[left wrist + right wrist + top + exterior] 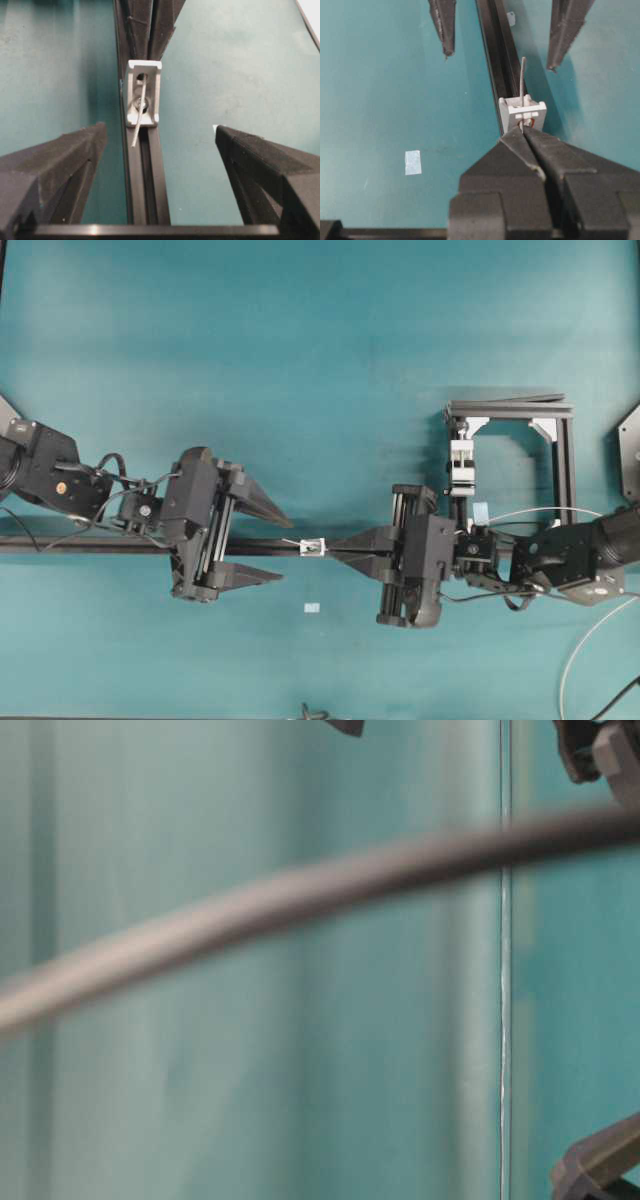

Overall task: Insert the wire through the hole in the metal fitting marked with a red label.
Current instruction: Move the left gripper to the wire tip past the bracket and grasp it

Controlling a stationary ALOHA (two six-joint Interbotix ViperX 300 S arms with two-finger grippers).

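The small silvery metal fitting (pixel 313 548) sits on the black rail (pixel 100 543) between both grippers. My right gripper (pixel 335 548) is shut on the wire just behind the fitting, tips (pixel 522 131) against its red-marked face. The wire (pixel 138 120) passes through the hole (pixel 141 78), and a short free end (pixel 522 80) sticks out on the far side over the rail. My left gripper (pixel 160 130) is open, its fingers straddling the rail a little short of the wire's end, touching nothing. In the right wrist view the left gripper (pixel 500 57) shows beyond the fitting.
A black profile frame (pixel 565 455) with a white clamp block (pixel 462 465) stands behind the right arm. A small pale tape patch (pixel 311 608) lies in front of the rail. A grey cable (pixel 580 660) loops at the front right, and a blurred cable (pixel 300 890) crosses the table-level view.
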